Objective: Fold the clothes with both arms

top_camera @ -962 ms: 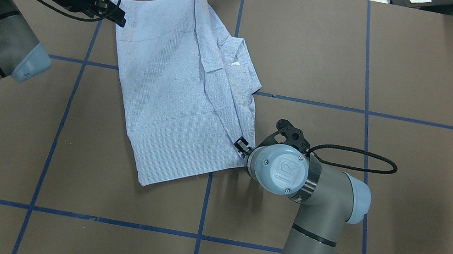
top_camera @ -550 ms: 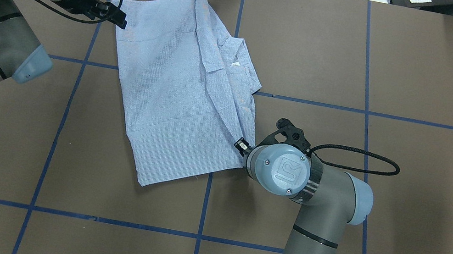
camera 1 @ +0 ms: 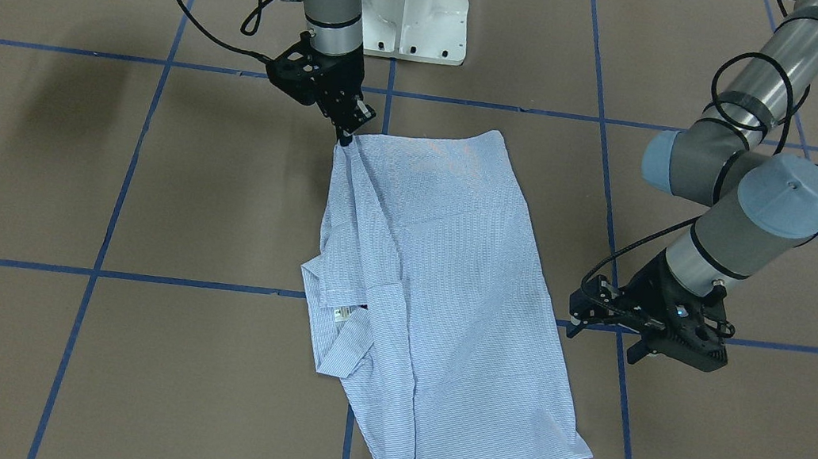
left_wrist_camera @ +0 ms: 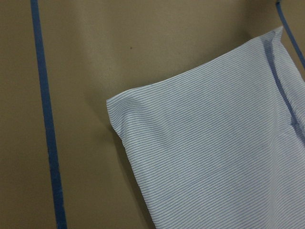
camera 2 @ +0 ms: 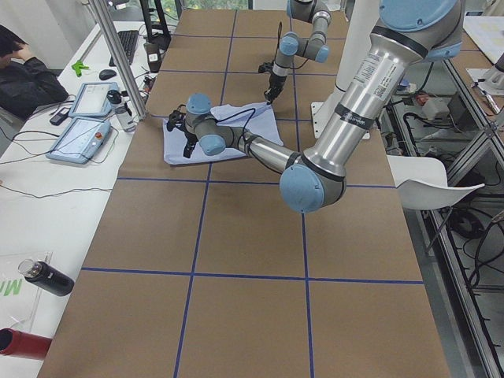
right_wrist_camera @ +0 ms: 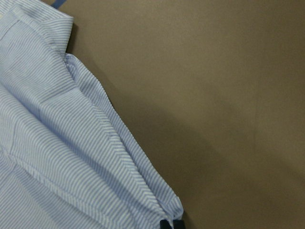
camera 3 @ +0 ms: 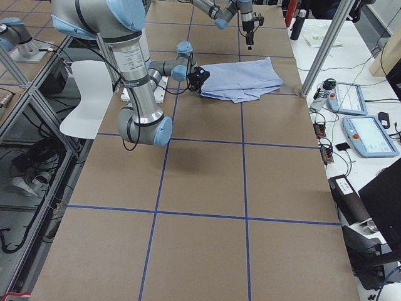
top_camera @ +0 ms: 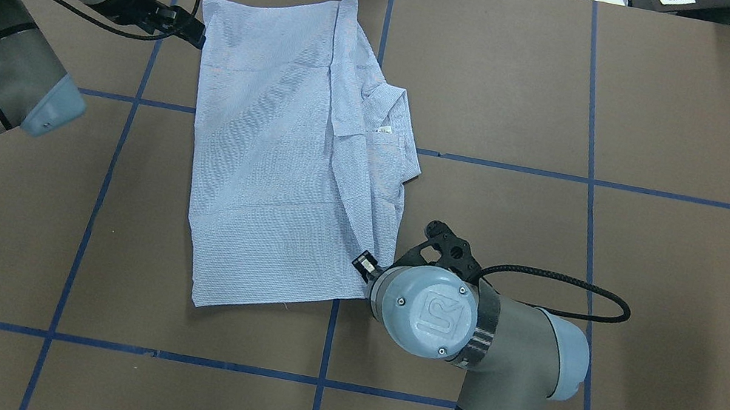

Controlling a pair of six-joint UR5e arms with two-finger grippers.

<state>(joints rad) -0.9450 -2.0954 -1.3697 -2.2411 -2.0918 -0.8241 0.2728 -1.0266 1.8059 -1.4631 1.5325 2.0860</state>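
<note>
The light blue striped shirt [top_camera: 285, 146] lies folded into a long rectangle on the brown table, collar and white label [top_camera: 384, 129] on its right side. It also shows in the front view [camera 1: 441, 282]. My right gripper [top_camera: 365, 265] is shut on the shirt's near right corner, low at the table; the front view shows the right gripper [camera 1: 346, 139] pinching that corner, and the right wrist view shows a black fingertip [right_wrist_camera: 170, 224] on the cloth edge [right_wrist_camera: 57, 157]. My left gripper [top_camera: 198, 34] hovers open above the far left corner [left_wrist_camera: 214, 167], holding nothing; in the front view the left gripper [camera 1: 601, 341] stands apart from the shirt.
The white pedestal base [camera 1: 416, 6] stands at the robot's side of the table. Blue tape lines [top_camera: 120, 147] grid the brown cover. A side table with tablets [camera 2: 83, 130] and a seated person [camera 2: 24, 75] lies beyond the far edge.
My right gripper has pulled the shirt's near right corner toward the robot and leftward. The shirt has swung round and lies straighter. The left gripper has barely moved.
</note>
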